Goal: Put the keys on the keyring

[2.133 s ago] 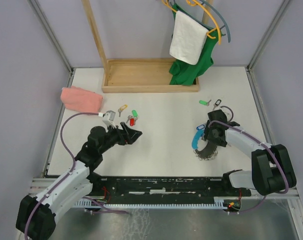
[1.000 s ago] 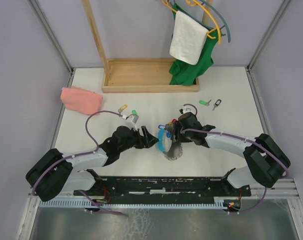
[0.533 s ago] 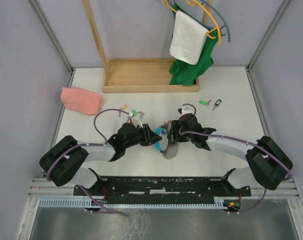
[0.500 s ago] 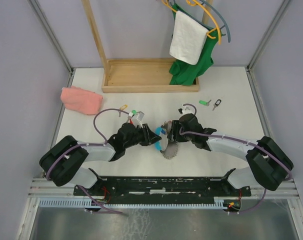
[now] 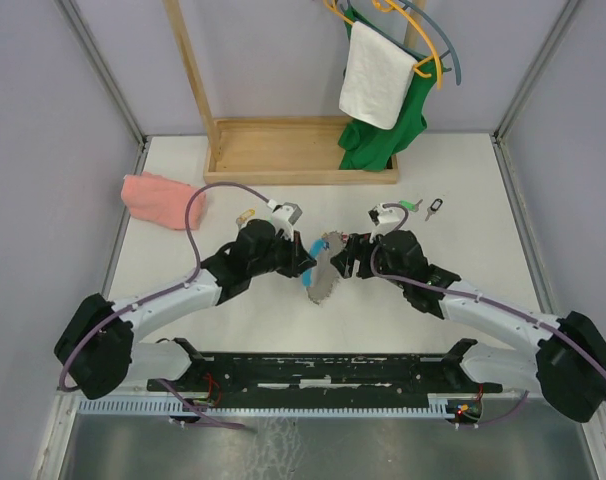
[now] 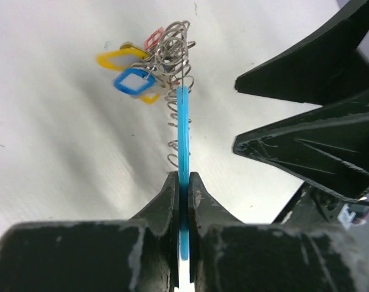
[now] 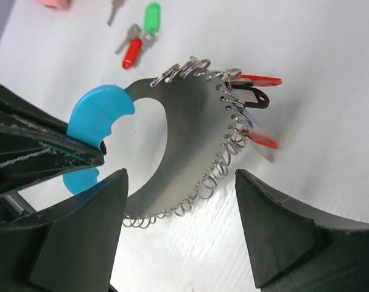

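Observation:
The keyring [image 5: 319,280] is a curved grey piece edged with wire coil [image 7: 227,155], a light-blue end [image 7: 99,112] and coloured tags [image 7: 257,80]. It hangs above the table centre. My left gripper [image 5: 304,260] is shut on the light-blue piece [image 6: 183,131], pinched edge-on between its fingers [image 6: 169,198]. My right gripper [image 5: 341,257] faces it from the right, open, its jaws either side of the coil without touching. Loose keys lie on the table: red-tagged [image 7: 131,53] and green-tagged [image 7: 151,17] ones, a yellow-tagged one [image 5: 245,214], and two more [image 5: 423,207] at the far right.
A pink cloth [image 5: 163,198] lies at the far left. A wooden rack base [image 5: 283,150] stands at the back, with a white towel [image 5: 375,75] and green garment [image 5: 383,140] hanging over the back right. Yellow [image 6: 120,59] and blue [image 6: 133,81] tags hang from the coil.
My left gripper closed on the keyring's light-blue end, my right gripper opened and let the keyring go, and both arms with the keyring shifted slightly farther from the bases.

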Robot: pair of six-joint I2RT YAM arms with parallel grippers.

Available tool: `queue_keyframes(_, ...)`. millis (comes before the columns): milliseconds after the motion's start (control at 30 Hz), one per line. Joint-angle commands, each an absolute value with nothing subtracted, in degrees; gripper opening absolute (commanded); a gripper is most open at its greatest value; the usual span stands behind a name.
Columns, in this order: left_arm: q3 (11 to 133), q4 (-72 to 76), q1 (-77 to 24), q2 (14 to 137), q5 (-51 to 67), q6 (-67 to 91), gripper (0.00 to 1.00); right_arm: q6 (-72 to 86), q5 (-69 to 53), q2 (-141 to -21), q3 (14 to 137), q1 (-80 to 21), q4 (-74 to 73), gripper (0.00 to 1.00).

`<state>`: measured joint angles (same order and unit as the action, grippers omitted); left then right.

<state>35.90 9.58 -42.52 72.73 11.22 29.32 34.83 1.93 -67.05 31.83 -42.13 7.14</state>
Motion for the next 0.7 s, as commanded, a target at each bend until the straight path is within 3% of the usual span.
queue_keyframes(0,46.05,-7.18,-42.58,67.06,8.4,14.04,0.03,27.47,1.25,-60.54,30.76,-42.41,12.14,0.79)
queue_keyframes(333,60.8,-27.34,-42.7,59.26,9.8,-2.73,0.03,15.45,-1.98,-52.18,27.1,-42.4,17.91,0.86)
queue_keyframes(533,72.02,-38.97,-42.67,62.06,7.7,-10.68,0.03,3.13,-9.55,-50.19,22.79,-42.37,27.57,0.9)
queue_keyframes(667,78.04,-45.75,-42.71,64.67,9.42,-15.48,0.03,-2.81,-15.58,-52.52,23.86,-42.52,27.41,0.86)
